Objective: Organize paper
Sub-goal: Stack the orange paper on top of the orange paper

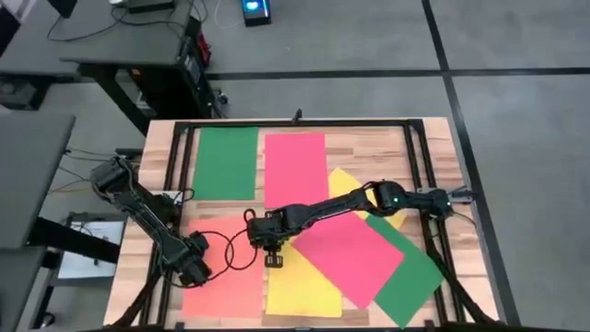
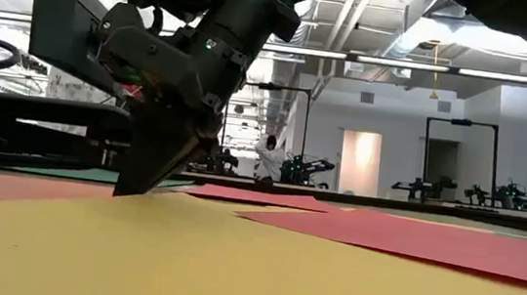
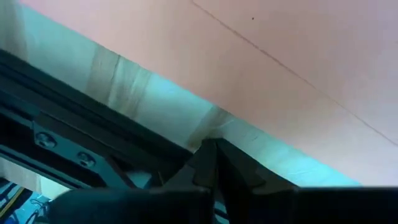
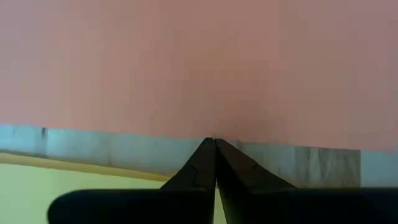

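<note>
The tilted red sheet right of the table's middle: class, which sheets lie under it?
The tilted red sheet overlaps two yellow sheets and a green sheet. How far they run beneath it is hidden.

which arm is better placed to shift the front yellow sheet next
Probably the right: the right gripper, fingers shut, has its tips down at the yellow sheet. The left gripper sits over the orange sheet.

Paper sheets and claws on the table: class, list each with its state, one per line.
Upright green paper sheet: flat, alone.
Upright pink-red paper sheet: flat.
Tilted pink-red paper sheet: lying over yellow and green sheets.
Tilted green paper sheet: partly covered.
Near yellow paper sheet: partly covered.
Orange paper sheet: flat.
Left claw: shut.
Right claw: shut, tips down.
</note>
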Motion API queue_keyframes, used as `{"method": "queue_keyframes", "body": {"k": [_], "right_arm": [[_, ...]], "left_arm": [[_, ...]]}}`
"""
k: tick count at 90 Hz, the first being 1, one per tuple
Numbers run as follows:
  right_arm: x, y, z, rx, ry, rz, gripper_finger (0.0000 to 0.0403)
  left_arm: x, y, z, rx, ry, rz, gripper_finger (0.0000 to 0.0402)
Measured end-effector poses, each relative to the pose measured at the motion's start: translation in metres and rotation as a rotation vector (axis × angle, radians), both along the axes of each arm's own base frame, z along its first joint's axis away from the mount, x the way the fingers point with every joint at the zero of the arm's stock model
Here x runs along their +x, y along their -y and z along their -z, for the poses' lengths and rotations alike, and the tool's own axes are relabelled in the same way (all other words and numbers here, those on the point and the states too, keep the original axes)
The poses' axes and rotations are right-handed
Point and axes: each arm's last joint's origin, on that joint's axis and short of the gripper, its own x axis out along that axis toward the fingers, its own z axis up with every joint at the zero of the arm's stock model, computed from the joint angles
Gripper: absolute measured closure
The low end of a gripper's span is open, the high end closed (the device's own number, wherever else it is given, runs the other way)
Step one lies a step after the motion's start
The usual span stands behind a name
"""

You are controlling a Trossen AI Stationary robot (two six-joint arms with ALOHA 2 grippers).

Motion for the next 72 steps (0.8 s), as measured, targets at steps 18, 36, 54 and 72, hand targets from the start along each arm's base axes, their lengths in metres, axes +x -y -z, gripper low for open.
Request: {"method": "queue_keyframes", "body": {"k": [18, 36, 54, 72], "right_arm": [[0.004, 0.003, -0.001, 0.008, 0.037, 0.009, 0.0403], [0.007, 0.006, -0.002, 0.013, 0.066, 0.016, 0.0403], [0.010, 0.006, -0.003, 0.017, 0.097, 0.018, 0.0403], [0.012, 0.009, -0.003, 0.018, 0.122, 0.024, 0.0403]], "left_arm": [[0.001, -0.001, 0.000, -0.002, 0.004, 0.020, 0.0401], [0.001, -0.002, 0.000, 0.002, 0.008, 0.034, 0.0401], [0.001, -0.002, 0.000, 0.004, 0.011, 0.044, 0.0401], [0.001, -0.002, 0.000, 0.007, 0.017, 0.052, 0.0401]]}}
